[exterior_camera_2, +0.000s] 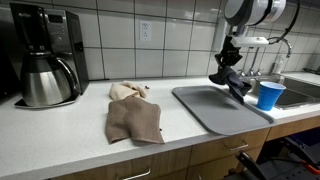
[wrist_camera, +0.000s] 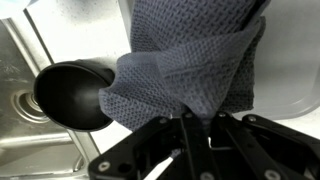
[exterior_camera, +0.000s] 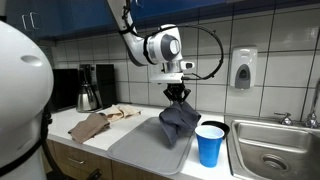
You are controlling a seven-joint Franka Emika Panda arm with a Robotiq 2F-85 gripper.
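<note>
The black two-finger gripper (exterior_camera: 178, 93) pinches the top of the dark grey-blue waffle-weave cloth (exterior_camera: 180, 120), so it is already raised and hangs over the flat grey tray (exterior_camera: 135, 152) just beside the blue plastic cup (exterior_camera: 210, 146), but it is not yet laid down anywhere

White rounded arm (exterior_camera: 150, 45), looping black cable (exterior_camera: 212, 38), black fingers (exterior_camera: 177, 94).

One grey cloth (exterior_camera: 181, 120), two tan cloths (exterior_camera_2: 133, 120) — and one each of blue cup (exterior_camera: 210, 146), black bowl (wrist_camera: 68, 95), coffee maker (exterior_camera_2: 45, 60).
</note>
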